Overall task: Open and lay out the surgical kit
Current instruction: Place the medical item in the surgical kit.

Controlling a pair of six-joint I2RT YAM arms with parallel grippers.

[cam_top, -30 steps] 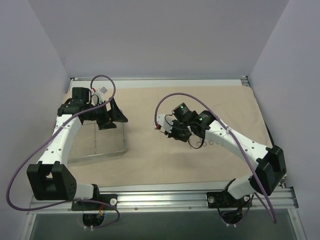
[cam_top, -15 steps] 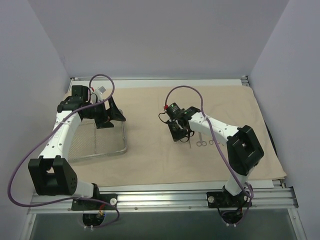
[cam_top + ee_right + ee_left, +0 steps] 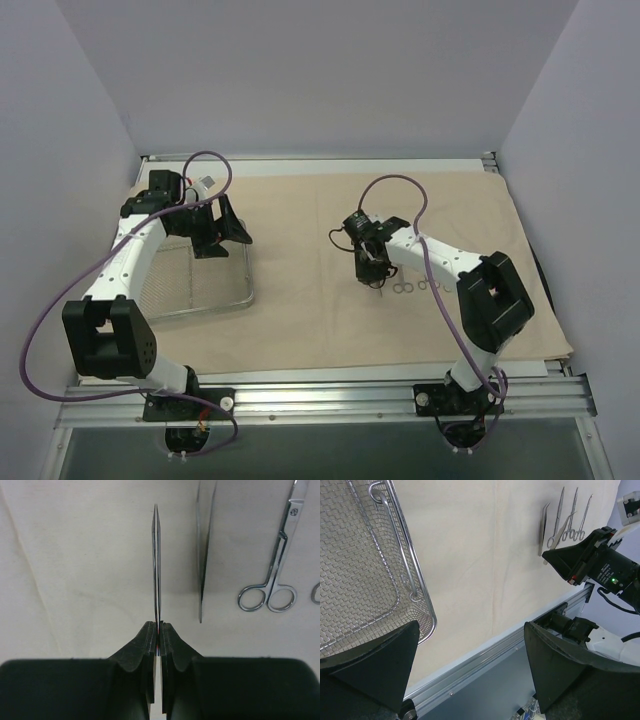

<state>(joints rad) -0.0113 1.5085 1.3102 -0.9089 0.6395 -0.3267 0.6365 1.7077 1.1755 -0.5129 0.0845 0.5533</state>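
The beige cloth wrap (image 3: 330, 325) lies spread flat over the table. The silver wire-mesh tray (image 3: 215, 300) sits on it at the left, and its handle (image 3: 400, 540) shows in the left wrist view. My left gripper (image 3: 226, 233) hangs open over the tray's right rim and holds nothing (image 3: 471, 625). My right gripper (image 3: 372, 272) is shut on thin pointed tweezers (image 3: 156, 565), which jut forward just above the cloth. A second pair of tweezers (image 3: 201, 555) and ring-handled scissors (image 3: 272, 572) lie to their right. Several instruments (image 3: 562, 517) lie in a row.
The aluminium rail (image 3: 330, 395) runs along the table's near edge, and purple-grey walls close in the back and both sides. The right arm's upper link (image 3: 490, 300) stands over the right part of the cloth. Purple cables loop above both arms.
My right arm has moved down toward the cloth. Its gripper has shifted right and slightly nearer, toward the row of instruments, still shut on the tweezers. The left arm has barely moved.
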